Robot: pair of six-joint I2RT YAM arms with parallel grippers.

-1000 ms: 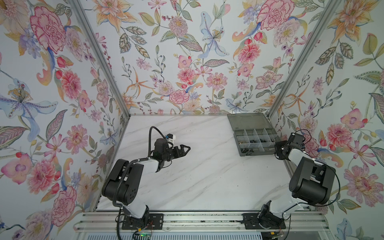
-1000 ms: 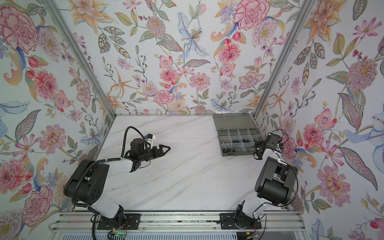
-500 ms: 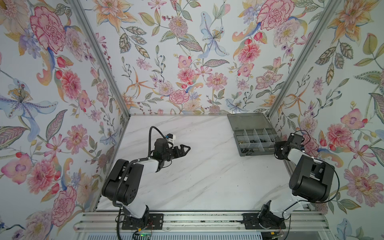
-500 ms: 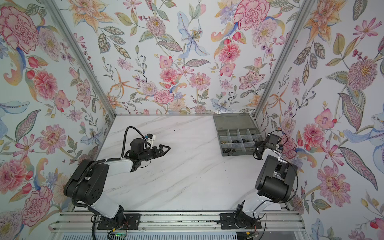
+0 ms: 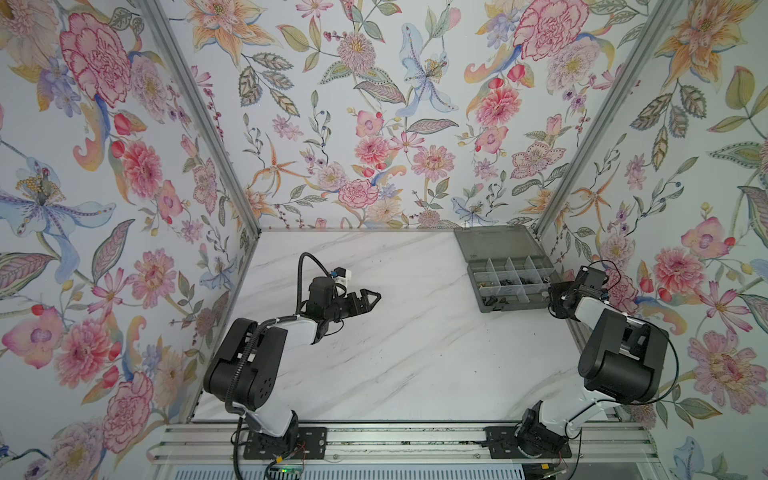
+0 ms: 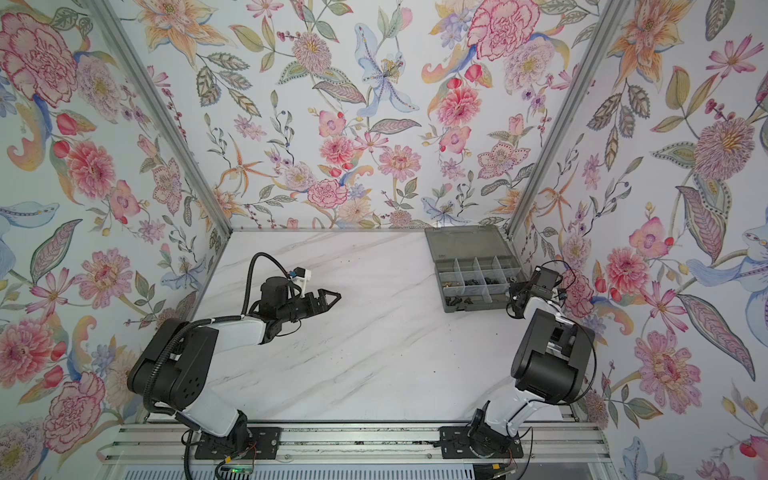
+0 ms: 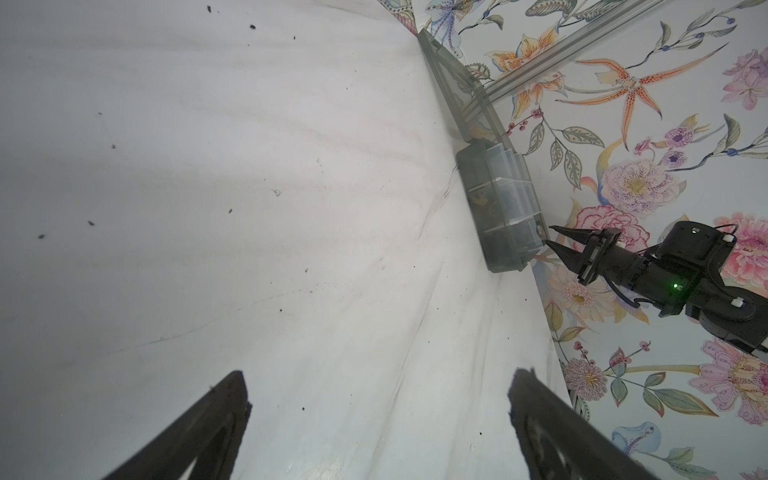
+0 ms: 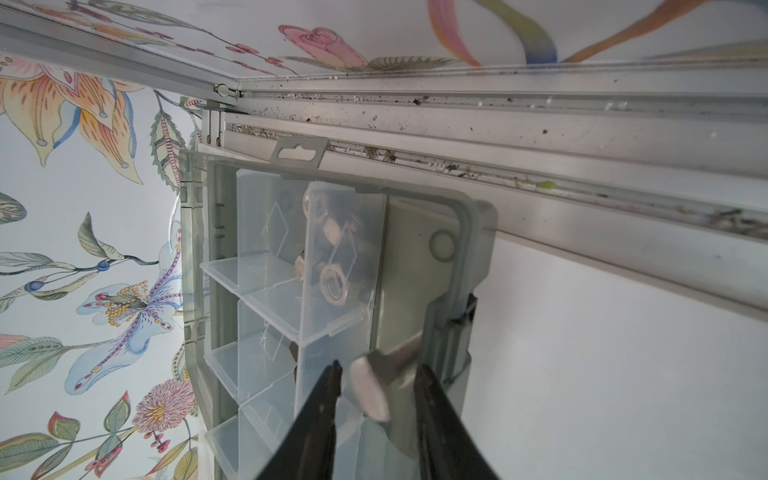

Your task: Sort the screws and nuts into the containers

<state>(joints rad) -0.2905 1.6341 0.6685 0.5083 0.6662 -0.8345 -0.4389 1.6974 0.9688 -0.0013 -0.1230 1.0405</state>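
Barely anything has shifted over the last second: in both top views the left arm lies as it did and the right arm has only nudged at the elbow, with the right tool staying at the right-hand end of the organiser box. That smoky-grey box sits at the back right of the white marble surface, close to the side wall, its flat lid thrown open toward the rear wall. Seen from the right wrist, the right tool has its jaws apart. A silver screw shows blurred between them, head toward the camera, its shaft running toward one finger and clear of the other. It is above the end of the box beside the grey rim; whether it rests on anything I cannot tell. Silver nuts lie in a neighbouring cell behind clear dividers, and dark small parts sit in the middle row. Over bare surface, well apart from the box, the left tool is spread wide with nothing in it.
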